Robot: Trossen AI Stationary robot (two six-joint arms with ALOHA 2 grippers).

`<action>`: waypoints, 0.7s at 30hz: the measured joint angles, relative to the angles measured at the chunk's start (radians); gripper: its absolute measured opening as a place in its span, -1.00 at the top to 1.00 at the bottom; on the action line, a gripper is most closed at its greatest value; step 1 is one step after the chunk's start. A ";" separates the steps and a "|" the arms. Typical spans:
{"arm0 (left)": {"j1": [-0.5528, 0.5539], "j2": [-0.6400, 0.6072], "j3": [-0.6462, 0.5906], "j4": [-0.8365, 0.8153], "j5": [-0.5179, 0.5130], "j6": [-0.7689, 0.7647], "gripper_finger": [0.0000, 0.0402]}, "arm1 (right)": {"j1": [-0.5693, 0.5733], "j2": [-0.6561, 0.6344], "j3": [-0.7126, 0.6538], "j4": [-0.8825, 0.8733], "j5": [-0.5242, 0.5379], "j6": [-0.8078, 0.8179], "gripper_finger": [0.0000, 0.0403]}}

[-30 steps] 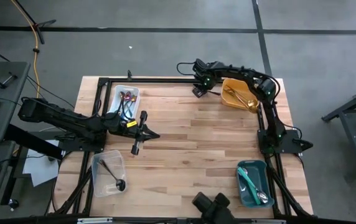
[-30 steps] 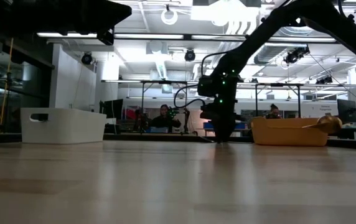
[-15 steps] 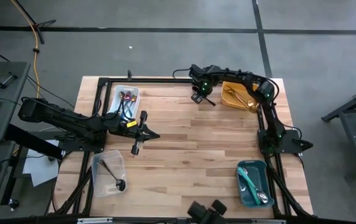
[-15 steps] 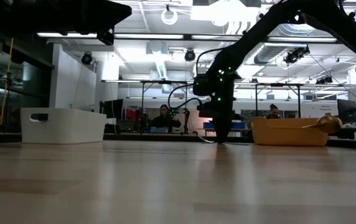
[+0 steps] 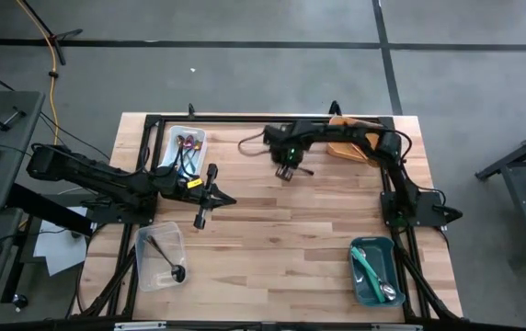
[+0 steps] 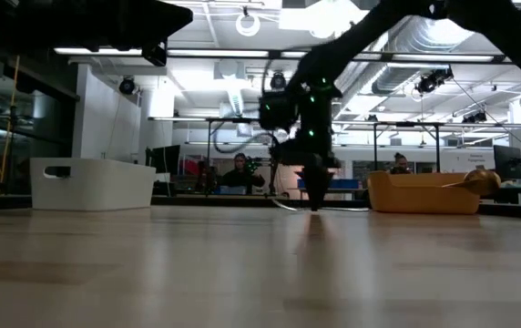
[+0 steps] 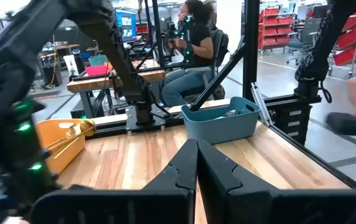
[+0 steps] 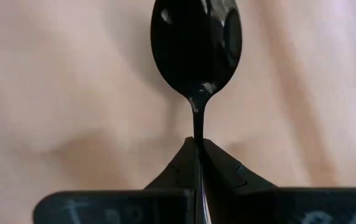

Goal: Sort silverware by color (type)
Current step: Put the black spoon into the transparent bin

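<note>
A black spoon (image 8: pixel 196 40) is in my right gripper (image 8: pixel 197 144), which is shut on its handle. In the high view my right gripper (image 5: pixel 287 166) is over the far middle of the table, left of the orange bin (image 5: pixel 348 147), with the spoon (image 5: pixel 303 171) beside it. In the low view it (image 6: pixel 313 202) points down close to the table top. My left gripper (image 5: pixel 229 199) waits shut and empty over the table's left half, and its fingers show closed in the left wrist view (image 7: pixel 196 146). My right gripper pinches the black spoon's thin handle (image 8: pixel 197 130) between its two fingers. The spoon lies across the fingers, and its bowl (image 8: pixel 196 37) sticks out to one side. Whether the spoon is clear of the table, I cannot tell.
A white bin (image 5: pixel 187 148) with rainbow silverware stands far left. A clear bin (image 5: pixel 159 256) with a black utensil stands near left. A teal bin (image 5: pixel 373 269) with teal-handled pieces is near right. The orange bin holds gold pieces (image 7: pixel 81 129). People sit beyond the table.
My right gripper has swung from beside the orange bin toward the table's near edge, taking the black spoon along.
</note>
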 joint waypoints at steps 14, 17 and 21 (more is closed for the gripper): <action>-0.033 0.000 0.000 0.002 0.000 -0.104 1.00 | 0.310 -0.239 -0.377 0.288 0.054 0.169 1.00; -0.036 0.000 0.000 0.003 0.000 -0.104 1.00 | 0.377 -0.395 -0.571 0.462 0.056 0.298 1.00; -0.035 0.000 0.000 0.002 0.000 -0.072 1.00 | 0.474 -0.575 -0.788 0.807 0.094 0.400 1.00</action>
